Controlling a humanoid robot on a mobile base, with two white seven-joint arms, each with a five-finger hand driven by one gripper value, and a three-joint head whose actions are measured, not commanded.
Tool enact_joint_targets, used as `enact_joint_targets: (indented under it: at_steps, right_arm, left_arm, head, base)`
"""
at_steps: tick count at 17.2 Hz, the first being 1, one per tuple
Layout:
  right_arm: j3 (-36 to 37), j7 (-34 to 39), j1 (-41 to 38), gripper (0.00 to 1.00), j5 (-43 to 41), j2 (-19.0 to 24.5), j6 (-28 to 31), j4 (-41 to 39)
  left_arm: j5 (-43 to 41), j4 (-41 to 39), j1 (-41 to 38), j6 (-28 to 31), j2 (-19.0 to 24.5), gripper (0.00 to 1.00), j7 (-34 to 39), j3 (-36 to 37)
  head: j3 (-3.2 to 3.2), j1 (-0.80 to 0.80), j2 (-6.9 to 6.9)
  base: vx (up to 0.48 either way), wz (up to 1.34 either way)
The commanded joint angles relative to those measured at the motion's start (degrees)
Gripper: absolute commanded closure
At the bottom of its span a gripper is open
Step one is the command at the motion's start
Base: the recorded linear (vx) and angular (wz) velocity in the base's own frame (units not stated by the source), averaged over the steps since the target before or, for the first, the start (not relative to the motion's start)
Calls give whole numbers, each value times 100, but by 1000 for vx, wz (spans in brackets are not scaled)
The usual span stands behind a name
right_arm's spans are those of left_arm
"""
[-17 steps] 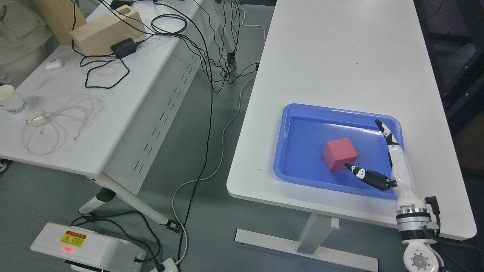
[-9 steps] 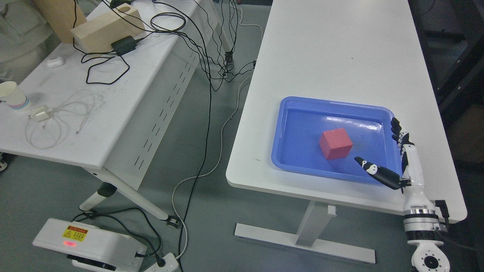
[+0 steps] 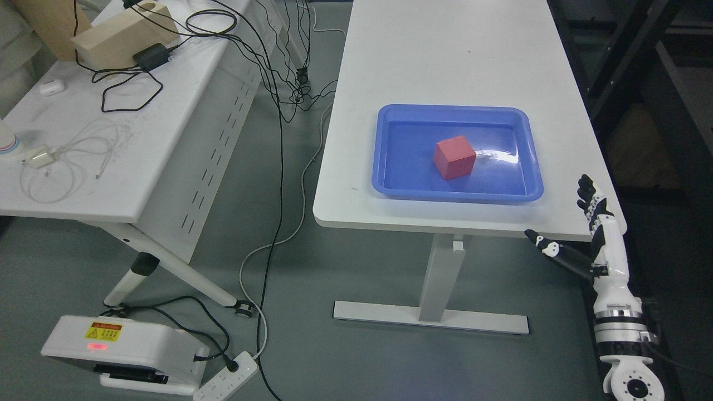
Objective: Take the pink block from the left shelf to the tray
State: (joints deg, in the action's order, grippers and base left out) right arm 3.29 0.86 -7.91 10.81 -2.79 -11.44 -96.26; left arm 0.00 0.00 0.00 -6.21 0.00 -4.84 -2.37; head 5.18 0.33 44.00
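A pinkish-red block lies in the middle of the blue tray, which sits near the front edge of the white table. My right hand hangs at the table's front right corner, well clear of the tray. Its fingers are spread upward and the thumb points left; it holds nothing. The left arm does not show.
A second white table at the left carries cables, a wooden box, a charger and a paper cup. A white device and a power strip lie on the floor. Dark shelving stands at the right.
The whole picture has shifted, so the camera has moved. My right hand has drawn back out of the tray to beyond the table's front right corner. The block stays in the tray.
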Motion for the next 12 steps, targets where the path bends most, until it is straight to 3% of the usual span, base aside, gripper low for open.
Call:
enact_joint_targets:
  at_steps: [1, 12]
  right_arm:
    - [31, 64, 0, 0, -52, 42, -17, 10]
    - [-13, 81, -35, 0, -52, 33, -17, 10]
  left_arm:
    - [-9, -100, 132, -3, 100, 0, 0, 0]
    - [-9, -100, 132, -3, 100, 0, 0, 0]
  head:
    - [0, 0, 0]
    - [0, 0, 0]
  base:
    - [-221, 82]
    - [-169, 79]
